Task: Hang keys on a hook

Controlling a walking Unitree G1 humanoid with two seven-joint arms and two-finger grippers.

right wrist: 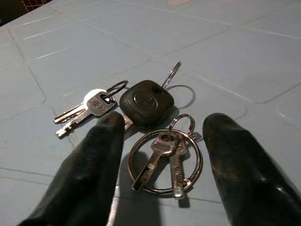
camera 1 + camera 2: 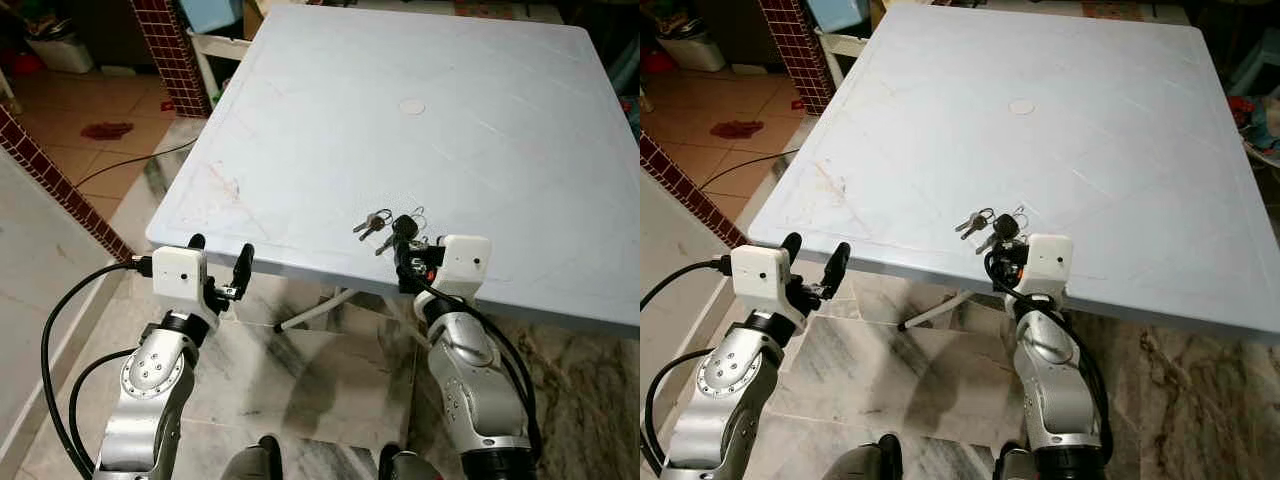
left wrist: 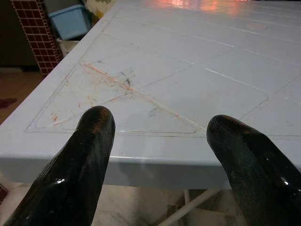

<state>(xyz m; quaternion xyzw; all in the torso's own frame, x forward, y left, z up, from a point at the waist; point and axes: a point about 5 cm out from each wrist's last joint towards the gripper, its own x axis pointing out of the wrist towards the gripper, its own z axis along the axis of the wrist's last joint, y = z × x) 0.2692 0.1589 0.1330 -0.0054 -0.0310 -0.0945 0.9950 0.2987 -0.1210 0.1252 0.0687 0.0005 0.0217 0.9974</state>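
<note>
Keys (image 1: 141, 127) lie flat on the pale blue tabletop (image 2: 480, 110), close to its near edge, R of centre. The bunch has a black square fob (image 1: 146, 102), two silver keys (image 1: 83, 111) fanned off to one side of it on a small ring, and a big split ring (image 1: 165, 161) w/ two more keys inside it, nearest the claw.

R claw (image 1: 162, 155) is over the near edge, right at the bunch. Fingers are spread apart, one either side of the big ring, nothing gripped. The tips don't touch the ring. Whether they touch the tabletop: can't tell.

L claw (image 3: 160, 146) sits just off the tabletop's near L corner, higher than the edge, also spread wide w/ nothing between the fingers. It's well apart from the keys. Tabletop in front of it has orange-brown scuffs (image 3: 101, 77) along a moulded groove.

Round moulded disc (image 2: 411, 106) sits mid-tabletop. Below is a marble floor (image 2: 330, 390); a red-tiled pillar (image 2: 172, 50) and a blue bin (image 3: 70, 21) stand beyond the far L corner.
</note>
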